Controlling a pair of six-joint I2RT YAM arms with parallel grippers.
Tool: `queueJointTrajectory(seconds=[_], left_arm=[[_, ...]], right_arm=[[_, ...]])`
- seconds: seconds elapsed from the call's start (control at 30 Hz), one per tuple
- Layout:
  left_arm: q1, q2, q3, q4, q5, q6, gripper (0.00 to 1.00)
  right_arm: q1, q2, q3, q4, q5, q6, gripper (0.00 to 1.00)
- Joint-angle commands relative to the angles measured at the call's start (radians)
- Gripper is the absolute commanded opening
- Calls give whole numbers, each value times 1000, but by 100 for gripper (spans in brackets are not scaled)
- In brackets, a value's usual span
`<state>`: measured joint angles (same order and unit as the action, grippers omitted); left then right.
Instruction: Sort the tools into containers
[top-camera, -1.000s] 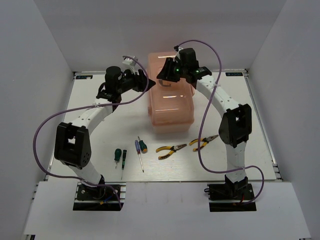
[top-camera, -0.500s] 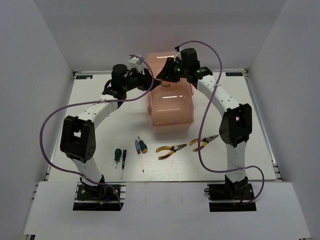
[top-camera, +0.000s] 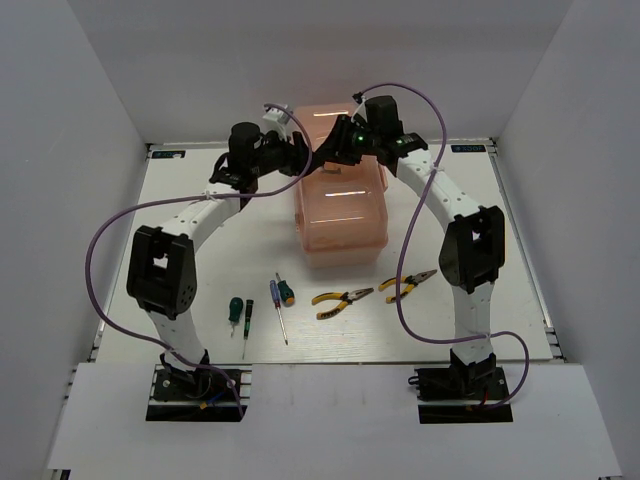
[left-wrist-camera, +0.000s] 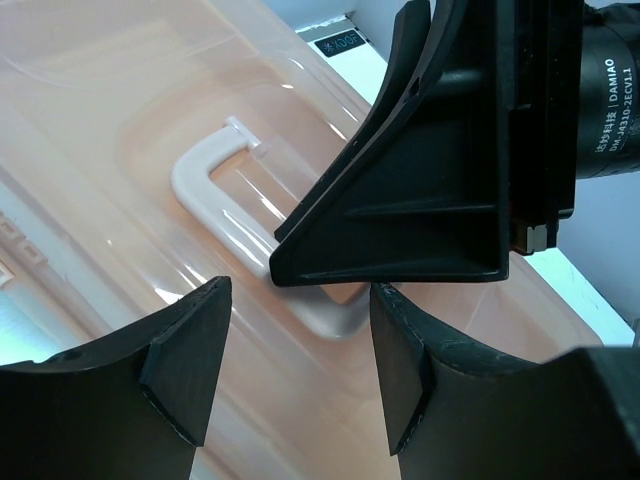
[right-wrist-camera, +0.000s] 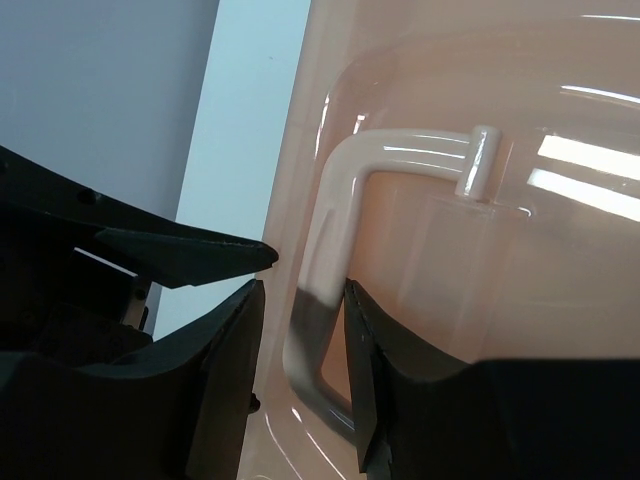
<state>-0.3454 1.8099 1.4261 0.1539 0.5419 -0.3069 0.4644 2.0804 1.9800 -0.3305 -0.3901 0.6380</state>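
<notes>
The peach-pink toolbox (top-camera: 340, 215) stands shut at the table's middle back. My right gripper (top-camera: 332, 150) (right-wrist-camera: 302, 290) hovers over its lid and straddles the white lid handle (right-wrist-camera: 400, 150). The right finger touches the handle, while a gap stays on the left side, so it is open. My left gripper (top-camera: 300, 152) (left-wrist-camera: 295, 300) is open just beside it over the lid (left-wrist-camera: 100, 120), with nothing between its fingers. On the table in front lie three green screwdrivers (top-camera: 236, 311), a blue screwdriver (top-camera: 283, 295) and two yellow-handled pliers (top-camera: 342, 300) (top-camera: 408, 284).
The two grippers are nearly touching above the lid's handle; one right finger (left-wrist-camera: 420, 200) fills the left wrist view. White walls close the table at the back and sides. Purple cables loop off both arms.
My left arm has swung right, bringing its gripper over the lid beside the right gripper. The right jaws have narrowed slightly around the handle.
</notes>
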Motion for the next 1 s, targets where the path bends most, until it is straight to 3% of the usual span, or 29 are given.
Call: queueJointTrajectory(seconds=[0.0,0.97], left_arm=[[-15,9,43,-57,-2,8,68],[-43,100,160,-221,-69,54,60]], right_arm=[[3,9,-9,41,-76,35,44],[-38,1,-32,107,-145,118,44]])
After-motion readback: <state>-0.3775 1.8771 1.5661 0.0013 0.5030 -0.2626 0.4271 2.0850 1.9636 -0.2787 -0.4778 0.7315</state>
